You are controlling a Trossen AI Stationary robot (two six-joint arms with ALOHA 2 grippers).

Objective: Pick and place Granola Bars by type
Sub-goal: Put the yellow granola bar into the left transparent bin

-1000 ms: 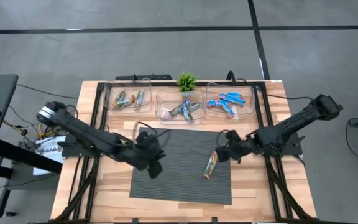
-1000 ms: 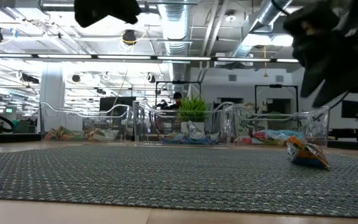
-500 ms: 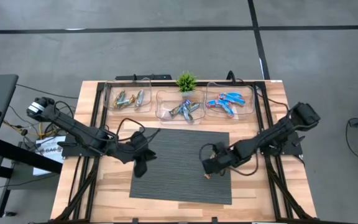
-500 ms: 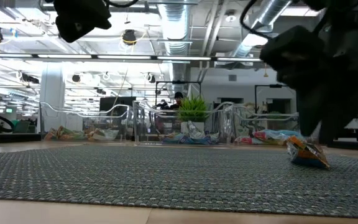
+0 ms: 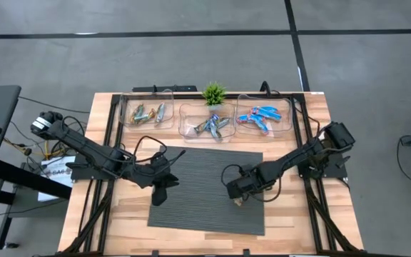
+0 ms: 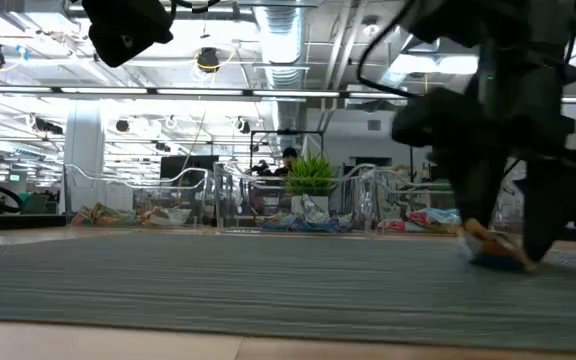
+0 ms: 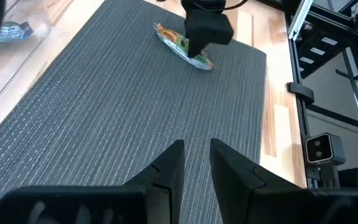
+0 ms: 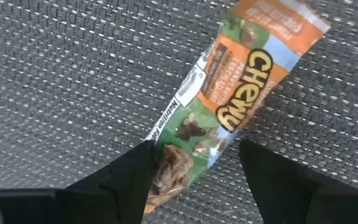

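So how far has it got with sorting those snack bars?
Nearly finished, by the look of it. Three clear bins at the back already hold sorted bars: tan-green, mixed and blue. One granola bar remains on the grey mat. The right claw is open and straddling it, not yet closed. The left claw waits nearly closed over the mat.

This is looking like a big robot lab or workshop. Bare pipes and ducts [image 6: 298,40] are running under the ceiling with bright lights, a grey concrete floor [image 5: 191,57] is showing (no carpet), and a wooden table [image 5: 113,214] is carrying the arms.
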